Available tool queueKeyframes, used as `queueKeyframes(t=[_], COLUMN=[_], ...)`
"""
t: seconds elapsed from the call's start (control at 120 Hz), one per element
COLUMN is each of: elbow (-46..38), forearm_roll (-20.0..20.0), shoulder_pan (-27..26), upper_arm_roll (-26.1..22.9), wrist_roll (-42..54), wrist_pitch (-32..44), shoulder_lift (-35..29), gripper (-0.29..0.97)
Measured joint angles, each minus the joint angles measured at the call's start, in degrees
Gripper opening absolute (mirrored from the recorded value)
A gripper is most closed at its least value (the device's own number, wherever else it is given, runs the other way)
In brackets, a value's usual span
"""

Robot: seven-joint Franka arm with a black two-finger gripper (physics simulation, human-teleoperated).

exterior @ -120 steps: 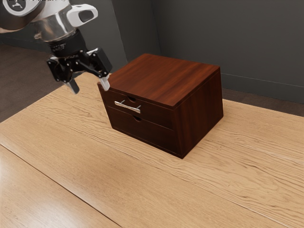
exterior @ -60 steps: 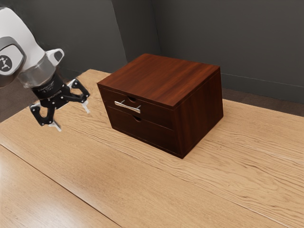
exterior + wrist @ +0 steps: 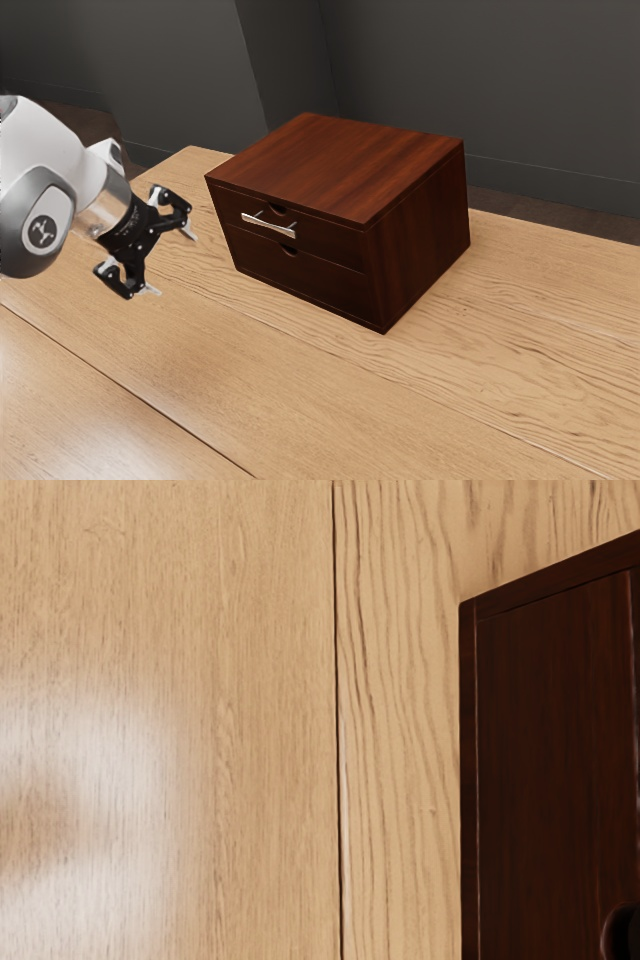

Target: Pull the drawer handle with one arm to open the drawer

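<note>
A dark mahogany cabinet [image 3: 350,200] with two drawers stands on the wooden table [image 3: 300,400]. The upper drawer [image 3: 290,228] carries a silver bar handle [image 3: 268,226] and sits flush with the cabinet front, shut. My black gripper [image 3: 165,260] hovers low over the table at the exterior view's left of the cabinet, well apart from the handle, fingers spread open and pointing toward the cabinet, nothing between them. In the wrist view the cabinet's dark front [image 3: 550,770] stands against the light table boards [image 3: 200,730].
The lower drawer [image 3: 300,272] is also shut. A seam [image 3: 338,780] between table planks runs ahead of the hand. Grey walls [image 3: 480,70] stand behind the table.
My arm has swung down and away from the cabinet's top corner to the exterior view's left, then lowered and turned so the open fingers face the cabinet front. The drawers have not moved.
</note>
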Motion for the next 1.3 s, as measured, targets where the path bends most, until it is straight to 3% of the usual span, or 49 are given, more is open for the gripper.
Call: queueKeyframes(t=[0.533,1.3], elbow=[1.83,7.50], forearm_roll=[0.06,0.11], shoulder_pan=[-0.66,-0.72], upper_arm_roll=[-1.17,-3.90], wrist_roll=[-10.08,-15.22], wrist_pitch=[6.66,10.04], shoulder_lift=[5.43,12.45], gripper=[0.68,0.68])
